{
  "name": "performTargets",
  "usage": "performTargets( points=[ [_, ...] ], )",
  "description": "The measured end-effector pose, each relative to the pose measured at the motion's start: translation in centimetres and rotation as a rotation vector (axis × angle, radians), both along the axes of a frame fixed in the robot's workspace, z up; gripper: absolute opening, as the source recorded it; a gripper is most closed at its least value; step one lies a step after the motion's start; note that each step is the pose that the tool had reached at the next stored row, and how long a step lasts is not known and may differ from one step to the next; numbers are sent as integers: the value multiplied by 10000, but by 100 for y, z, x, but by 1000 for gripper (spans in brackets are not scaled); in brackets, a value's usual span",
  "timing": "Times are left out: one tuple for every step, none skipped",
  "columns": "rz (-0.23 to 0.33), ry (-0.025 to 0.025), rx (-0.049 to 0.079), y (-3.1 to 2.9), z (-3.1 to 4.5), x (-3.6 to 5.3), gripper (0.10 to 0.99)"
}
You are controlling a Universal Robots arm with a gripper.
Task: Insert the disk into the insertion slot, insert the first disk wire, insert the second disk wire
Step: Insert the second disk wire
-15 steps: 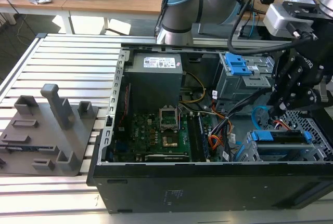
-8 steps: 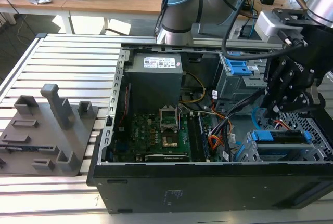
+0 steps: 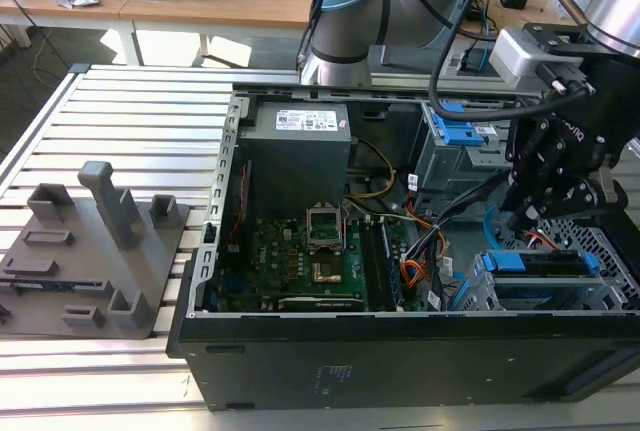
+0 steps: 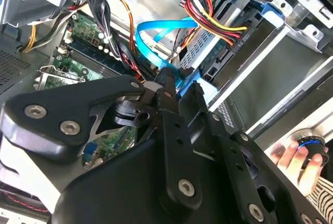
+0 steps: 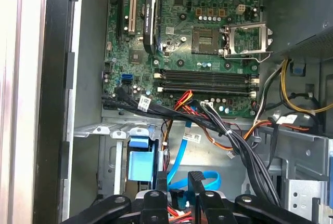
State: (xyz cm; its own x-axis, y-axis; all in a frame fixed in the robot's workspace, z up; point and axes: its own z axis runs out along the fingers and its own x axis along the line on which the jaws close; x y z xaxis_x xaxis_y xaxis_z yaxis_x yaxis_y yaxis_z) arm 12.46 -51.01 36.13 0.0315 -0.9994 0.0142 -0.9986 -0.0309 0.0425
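While tool (image 4: 179,86) nears second disk wire (image 4: 156,29)

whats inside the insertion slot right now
The disk in its blue carrier sits in the insertion slot. The tool hangs just above it, covering the disk's rear end where plugs would go.

Arm (image 3: 350,31) reaching in from the far side, grey links and a pale blue joint cap bent over the top. Black gripper (image 3: 545,206) hanging low, pointed downward. In the second wrist view, fingers (image 4: 167,86) nearly closed, narrow gap between. A person's hand (image 4: 299,156) at the edge.
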Motion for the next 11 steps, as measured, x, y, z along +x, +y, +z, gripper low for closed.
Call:
performTargets(
  points=[
    [0,0,0,0,0,1,286],
    [0,0,0,0,0,2,224],
    [1,0,0,0,0,2,224],
    [1,0,0,0,0,3,165],
    [1,0,-1,0,0,4,161],
    [1,0,-1,0,0,4,161],
    [1,0,-1,0,0,5,161],
    [1,0,-2,1,0,6,161],
    [1,0,-1,1,0,6,161],
    [1,0,-1,-10,-1,6,161],
    [1,0,-3,-32,0,6,161]
  ],
)
